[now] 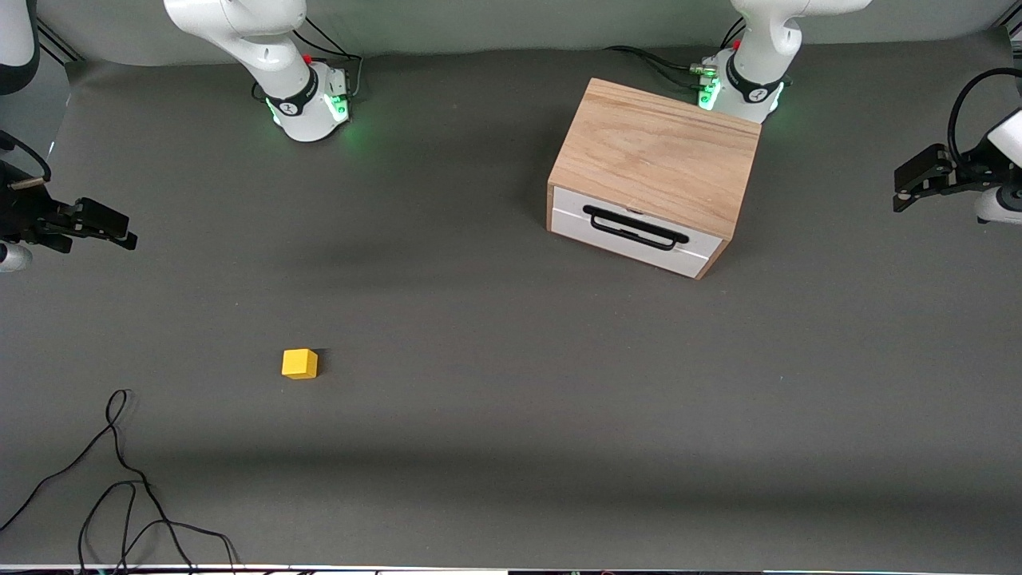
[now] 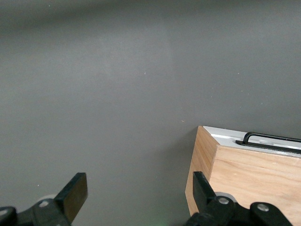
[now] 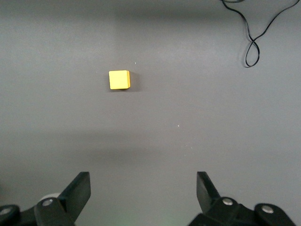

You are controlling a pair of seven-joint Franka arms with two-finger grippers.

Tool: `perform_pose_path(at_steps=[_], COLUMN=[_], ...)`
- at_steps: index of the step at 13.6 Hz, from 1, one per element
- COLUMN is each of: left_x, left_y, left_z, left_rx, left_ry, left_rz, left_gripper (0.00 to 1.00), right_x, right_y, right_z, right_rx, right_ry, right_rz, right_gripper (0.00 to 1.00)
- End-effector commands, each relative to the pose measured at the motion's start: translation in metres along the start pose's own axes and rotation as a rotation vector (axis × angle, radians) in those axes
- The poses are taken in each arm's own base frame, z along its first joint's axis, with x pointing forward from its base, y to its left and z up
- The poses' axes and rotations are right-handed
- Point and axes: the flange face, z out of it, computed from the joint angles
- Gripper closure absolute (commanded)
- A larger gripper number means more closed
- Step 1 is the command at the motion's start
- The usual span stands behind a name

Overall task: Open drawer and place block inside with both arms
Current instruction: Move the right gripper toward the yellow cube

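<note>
Drawer (image 1: pixel 637 231) shut, block (image 1: pixel 299 363) loose on table (image 1: pixel 511 335).
Front: block nearer camera than wooden box (image 1: pixel 656 156), toward right arm's end; cable (image 1: pixel 120 479) beside block.
Left wrist: left gripper (image 2: pixel 136 193) wide open, empty, beside box.
Right wrist: right gripper (image 3: pixel 143 190) wide open, empty.

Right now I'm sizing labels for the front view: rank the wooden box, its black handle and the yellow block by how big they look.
1. Wooden box, by far the largest.
2. Black handle on the drawer front.
3. Yellow block, the smallest.
</note>
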Motion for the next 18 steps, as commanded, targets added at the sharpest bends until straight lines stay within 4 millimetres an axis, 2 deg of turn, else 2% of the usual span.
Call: perform_pose_path(at_steps=[1,6,9,11,12,15,18], left_x=[-0.003,-0.003,-0.003,-0.003,-0.003,-0.003,-0.003], left_y=[-0.001,0.0,0.0,0.0,0.0,0.0,0.0], left_z=[-0.005,-0.005,-0.005,-0.005,-0.005,-0.005,-0.005], left_rx=[-0.001,0.0,0.0,0.0,0.0,0.0,-0.001], left_ry=[-0.004,-0.002,-0.002,-0.002,-0.002,-0.002,-0.004], left_rz=[0.011,0.013,0.013,0.013,0.013,0.013,0.013], left_gripper=[0.0,0.0,0.0,0.0,0.0,0.0,0.0], right_x=[0.0,0.001,0.01,0.025,0.031,0.04,0.049], right_y=[0.002,0.0,-0.011,-0.048,-0.057,-0.073,-0.077], right_z=[-0.003,-0.002,0.005,0.006,0.005,0.01,0.02], right_rx=[-0.018,-0.016,-0.005,-0.013,-0.011,-0.012,-0.013], right_ry=[-0.007,-0.01,-0.009,0.006,0.011,0.012,0.018], right_rz=[-0.02,-0.02,-0.017,-0.049,-0.042,-0.051,-0.055], right_gripper=[0.0,0.0,0.0,0.0,0.0,0.0,0.0])
